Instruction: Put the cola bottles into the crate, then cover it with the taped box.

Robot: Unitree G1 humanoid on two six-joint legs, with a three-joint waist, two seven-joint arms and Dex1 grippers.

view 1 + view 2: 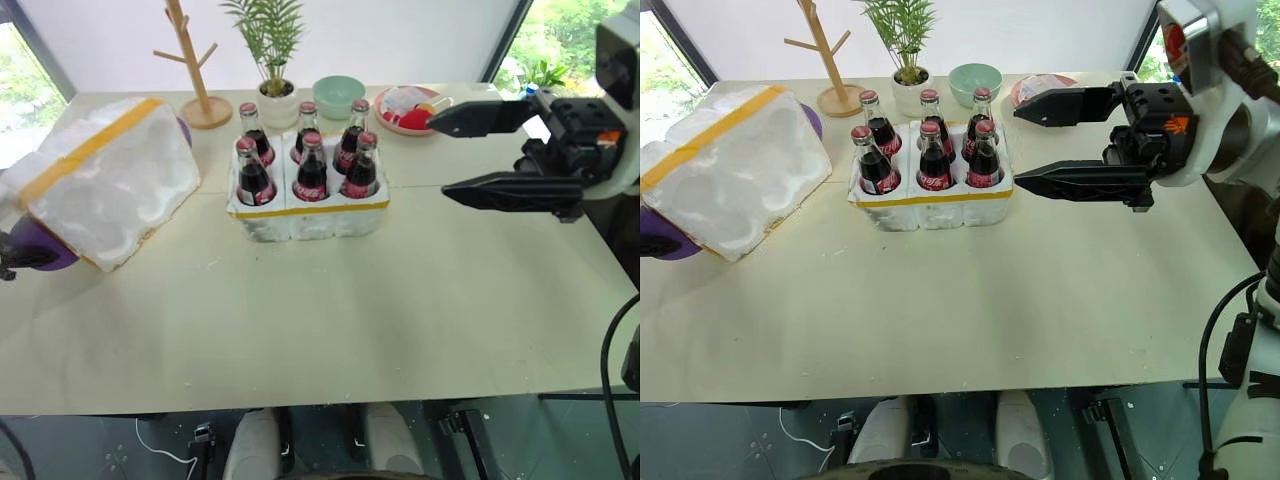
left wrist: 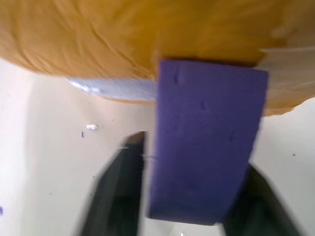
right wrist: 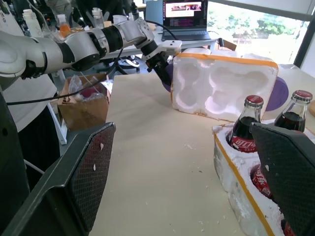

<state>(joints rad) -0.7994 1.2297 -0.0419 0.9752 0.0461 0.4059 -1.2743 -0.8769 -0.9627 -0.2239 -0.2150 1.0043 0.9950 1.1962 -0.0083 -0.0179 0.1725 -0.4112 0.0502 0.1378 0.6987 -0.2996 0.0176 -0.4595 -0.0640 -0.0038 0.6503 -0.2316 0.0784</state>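
Note:
Several cola bottles (image 1: pixel 311 165) with red caps stand upright in the wells of the crate (image 1: pixel 310 218), a low white foam block with a yellow tape band, at the table's middle back. The taped box (image 1: pixel 110 180) lies tilted at the left, its hollow side facing the crate, with purple handles (image 1: pixel 40 245) on its ends. My left gripper (image 2: pixel 194 152) is closing on the purple handle (image 2: pixel 206 142) at the box's left end. My right gripper (image 1: pixel 438 155) hangs open above the table, just right of the crate, pointing left with nothing between its fingers.
Behind the crate stand a wooden mug tree (image 1: pixel 195 70), a potted plant (image 1: pixel 272 60), a green bowl (image 1: pixel 338 95) and a red-and-white plate (image 1: pixel 408 108). The pale table (image 1: pixel 350 310) stretches bare from the crate to its front edge.

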